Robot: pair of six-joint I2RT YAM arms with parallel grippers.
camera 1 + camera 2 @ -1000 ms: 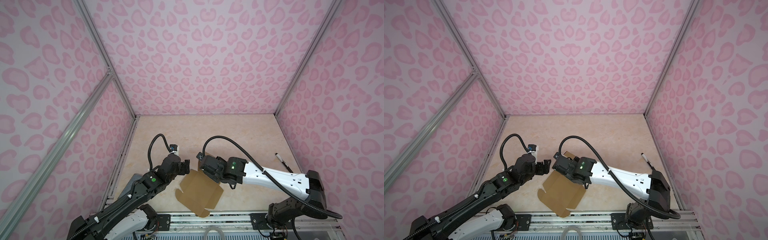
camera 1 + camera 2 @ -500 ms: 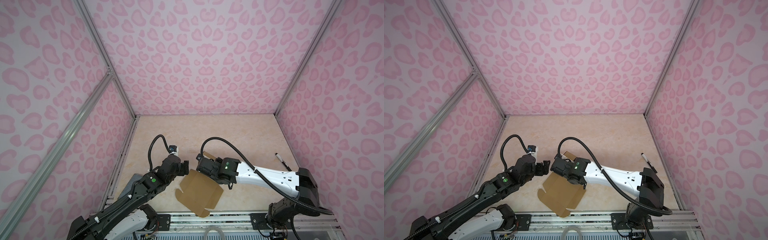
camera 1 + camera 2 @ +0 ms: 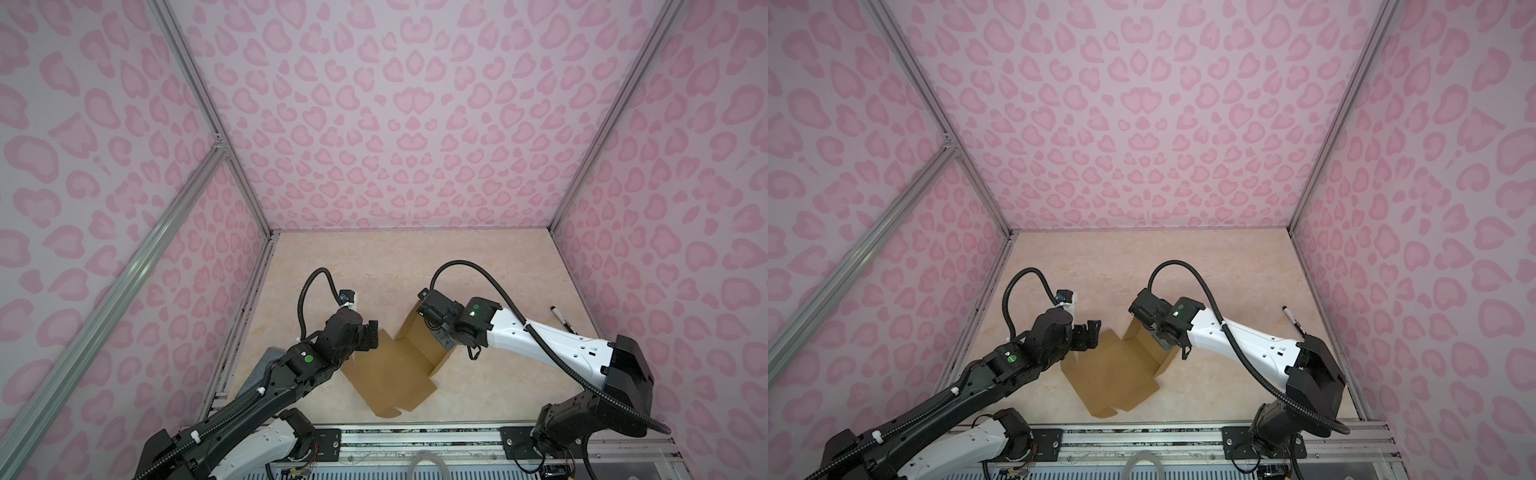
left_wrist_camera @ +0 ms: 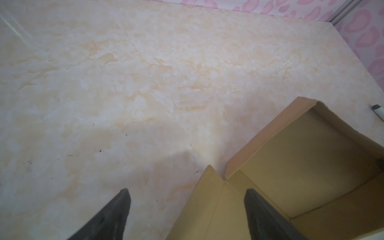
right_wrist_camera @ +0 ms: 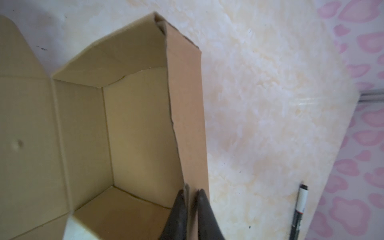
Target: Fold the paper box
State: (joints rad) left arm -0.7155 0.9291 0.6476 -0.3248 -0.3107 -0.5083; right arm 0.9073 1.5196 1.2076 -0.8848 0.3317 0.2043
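- The box (image 3: 386, 374) is found near the front middle of the table (image 3: 415, 266), between the two arms. It's plain brown cardboard, half built: a tray with walls standing up, and the lid panel laid flat toward the front edge.
- It can be expected to be light and fairly stiff, bending only along the pressed creases. On that smooth tabletop it will probably be shoved around if pushed from one side only, so it's best braced from the other side.
- Hold is best taken on a thin wall rim or on the free edge of a flap. The corrugated board would likely be dented by a hard pinch, and the rim in the right wrist view looks a bit ragged already.
- No print, label or logo can be seen on the cardboard.
- The right gripper (image 5: 192, 193) is closed down on the rim of the tray's side wall, which is pinched between its fingers.
- The left gripper (image 4: 187, 190) is spread wide and nothing is held; it's parked over the corner of the box nearest it.
- A pen (image 5: 300, 207) is left lying well apart by the right wall; whatever is printed on it is too small to be read.
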